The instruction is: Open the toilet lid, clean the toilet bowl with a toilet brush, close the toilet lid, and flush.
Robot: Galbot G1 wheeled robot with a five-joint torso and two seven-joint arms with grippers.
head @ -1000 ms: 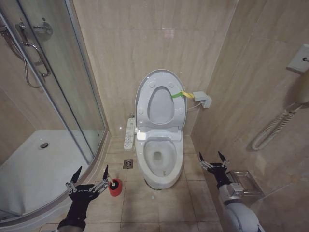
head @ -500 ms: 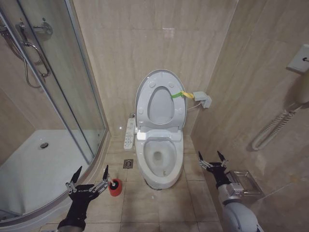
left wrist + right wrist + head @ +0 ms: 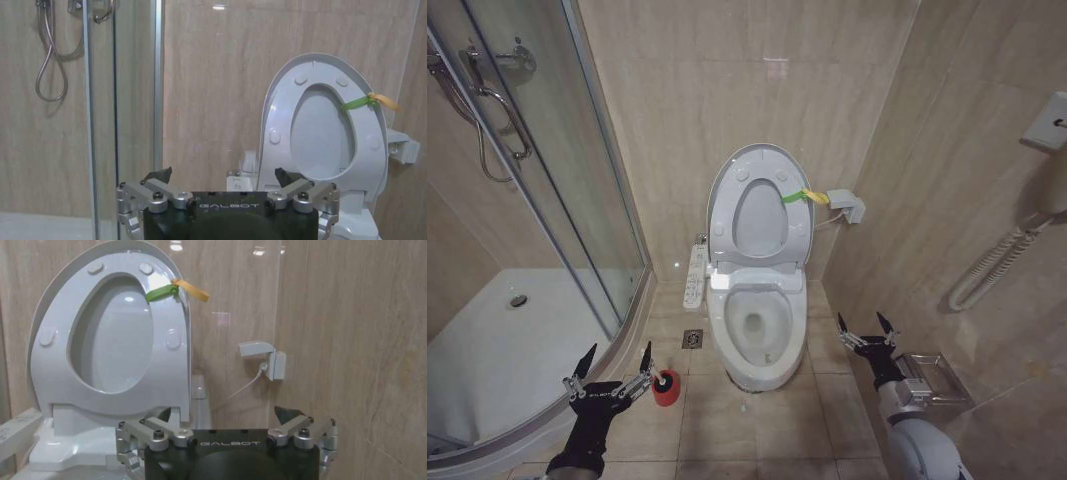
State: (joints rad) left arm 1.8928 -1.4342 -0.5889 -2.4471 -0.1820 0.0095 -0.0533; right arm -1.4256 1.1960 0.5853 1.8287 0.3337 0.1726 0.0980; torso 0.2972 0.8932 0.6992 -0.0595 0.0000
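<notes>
The bathroom was evenly and warmly lit, apparently from overhead (a small bright reflection sat high on the wall tiles (image 3: 776, 68)). Shadows were soft. The glossy toilet lid (image 3: 110, 335) carried a faint highlight. Straight lines bowed slightly toward the head view's edges.

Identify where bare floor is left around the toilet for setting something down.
Bare tiles lie in front of the toilet bowl, between the left gripper and right gripper. It is crowded left of the bowl: toilet brush, floor drain, shower enclosure.
</notes>
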